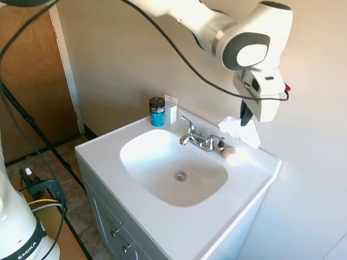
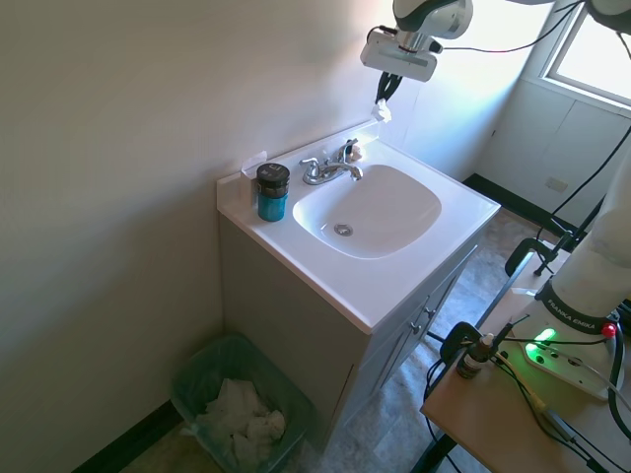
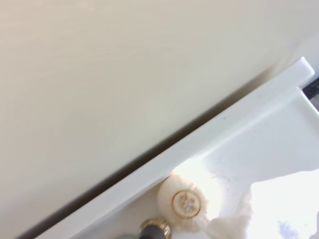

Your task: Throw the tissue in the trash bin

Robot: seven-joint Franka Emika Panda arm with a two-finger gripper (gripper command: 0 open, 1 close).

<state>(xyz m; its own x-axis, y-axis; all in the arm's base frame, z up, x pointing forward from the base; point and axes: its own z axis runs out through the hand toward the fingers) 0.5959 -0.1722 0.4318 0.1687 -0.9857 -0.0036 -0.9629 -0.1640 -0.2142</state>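
Above the back corner of the vanity: the gripper (image 1: 246,116) hangs over the countertop with the tissue (image 1: 239,130) at its dark fingertips.
Tissue: crumpled white wad, lifted clear of the countertop (image 1: 238,179), close to the wall, just behind the faucet's far handle. In the second exterior view it shows as a small white scrap (image 2: 382,113) under the fingers.
Jaws: close together and pinched on the top of the tissue; the wad hangs below them.
Faucet: chrome faucet (image 1: 198,140) stands at the back rim of the basin (image 1: 173,165), directly beside and below the held tissue.
Seashell: a small tan seashell (image 1: 228,152) lies on the countertop beside the faucet base, under the tissue's edge; the wrist view shows a pale round shell (image 3: 184,201) against the backsplash.
Jar: a blue jar with a black lid (image 1: 157,112) stands at the other back corner, well apart from the gripper.
White item beside jar: a small white upright item (image 1: 171,108) leans at the wall, touching or just beside the jar; what it is cannot be told.
Trash bin: a green-lined trash bin (image 2: 242,404) sits on the floor beside the vanity cabinet, against the wall, below the jar's end of the countertop. White crumpled paper (image 2: 242,414) already lies in it.
Obstructions: vanity, basin and faucet lie between the gripper's corner and the bin's side.
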